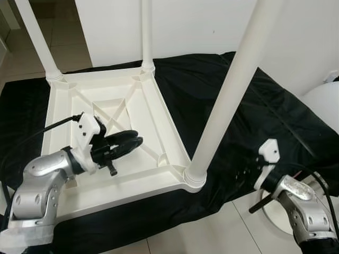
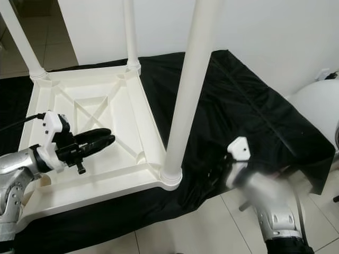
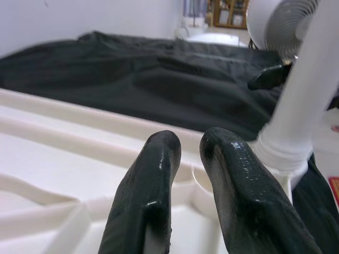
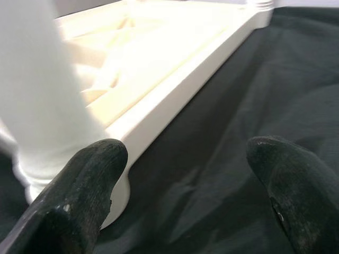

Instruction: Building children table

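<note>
Left eye view: upturned white plastic children's table (image 1: 111, 114) lies on black cloth (image 1: 254, 106); left hand (image 1: 139, 141), fingers narrow, hovers inside it; right hand (image 4: 185, 159) gapes wide beside near-corner white leg (image 1: 233, 84).

Black cloth (image 1: 249, 106) (rumpled) carries the upturned white table (image 1: 114, 114).

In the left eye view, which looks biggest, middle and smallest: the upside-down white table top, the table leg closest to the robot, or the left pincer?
1. The white table top covers the most picture.
2. The nearest table leg comes next, though it stands nearer the camera, which makes it look larger.
3. The left pincer looks smallest, hovering over the table top.
</note>
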Robot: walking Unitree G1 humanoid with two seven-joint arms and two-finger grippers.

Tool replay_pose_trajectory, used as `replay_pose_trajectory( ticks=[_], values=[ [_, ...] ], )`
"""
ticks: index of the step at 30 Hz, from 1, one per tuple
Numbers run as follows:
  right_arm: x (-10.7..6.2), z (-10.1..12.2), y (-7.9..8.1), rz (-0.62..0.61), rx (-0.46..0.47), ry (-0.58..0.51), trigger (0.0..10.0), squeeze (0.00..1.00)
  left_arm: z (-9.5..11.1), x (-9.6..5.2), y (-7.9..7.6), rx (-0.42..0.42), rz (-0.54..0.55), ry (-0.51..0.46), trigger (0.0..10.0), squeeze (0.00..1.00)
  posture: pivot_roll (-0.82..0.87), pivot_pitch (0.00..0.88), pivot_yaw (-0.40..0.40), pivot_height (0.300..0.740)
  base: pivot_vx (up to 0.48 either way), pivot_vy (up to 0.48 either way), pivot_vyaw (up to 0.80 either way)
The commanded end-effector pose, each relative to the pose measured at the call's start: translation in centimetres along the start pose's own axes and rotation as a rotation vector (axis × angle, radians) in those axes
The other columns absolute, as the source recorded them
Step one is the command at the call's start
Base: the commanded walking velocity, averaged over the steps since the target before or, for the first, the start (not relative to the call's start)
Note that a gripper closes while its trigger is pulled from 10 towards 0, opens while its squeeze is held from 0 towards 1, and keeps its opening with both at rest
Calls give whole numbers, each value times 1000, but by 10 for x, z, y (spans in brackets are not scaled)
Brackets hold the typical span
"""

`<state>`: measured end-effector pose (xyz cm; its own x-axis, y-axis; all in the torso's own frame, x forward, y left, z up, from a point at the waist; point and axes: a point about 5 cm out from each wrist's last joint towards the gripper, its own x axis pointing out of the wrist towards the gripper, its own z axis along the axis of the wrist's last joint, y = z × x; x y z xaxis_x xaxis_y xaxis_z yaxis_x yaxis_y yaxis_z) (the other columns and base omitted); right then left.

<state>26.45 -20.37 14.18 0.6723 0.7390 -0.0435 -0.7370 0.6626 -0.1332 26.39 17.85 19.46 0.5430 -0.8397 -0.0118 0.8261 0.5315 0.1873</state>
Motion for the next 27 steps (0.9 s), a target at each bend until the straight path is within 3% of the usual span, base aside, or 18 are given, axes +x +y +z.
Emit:
replay_pose_trajectory(
  ticks=[1,4,6,11,14,16,21,24,27],
  values=[
    [-3,1,11,160,11,47,10000,0,-2,-5,7,13,285,39,10000,0,11,40,-20,740,0,0,0],
    [-5,2,16,232,19,74,10000,0,-3,-5,2,4,259,53,10000,0,12,34,-22,740,0,0,0],
    [-6,5,20,327,20,104,10000,0,-5,-5,-8,-32,184,74,10000,0,14,31,-24,740,0,0,0],
    [5,7,24,405,32,95,10000,0,-7,-2,-21,-78,122,81,10000,0,26,25,-25,740,0,0,0],
    [7,7,25,411,30,89,10000,0,-8,-1,-23,-79,123,81,10000,0,26,25,-25,740,0,0,0],
    [21,10,22,357,0,47,10000,0,-12,1,-29,-97,112,88,10000,0,32,27,-23,740,0,0,0],
    [31,13,22,333,-6,16,10000,0,-14,4,-36,-109,93,99,10000,0,35,30,-22,740,0,0,0],
    [52,18,21,282,-14,-43,10000,0,-18,15,-52,-141,40,109,10000,0,31,46,-18,740,0,0,0],
    [60,17,19,249,-12,-56,10000,0,-19,21,-60,-152,20,106,10000,0,32,52,-17,740,0,0,0]
  ],
)
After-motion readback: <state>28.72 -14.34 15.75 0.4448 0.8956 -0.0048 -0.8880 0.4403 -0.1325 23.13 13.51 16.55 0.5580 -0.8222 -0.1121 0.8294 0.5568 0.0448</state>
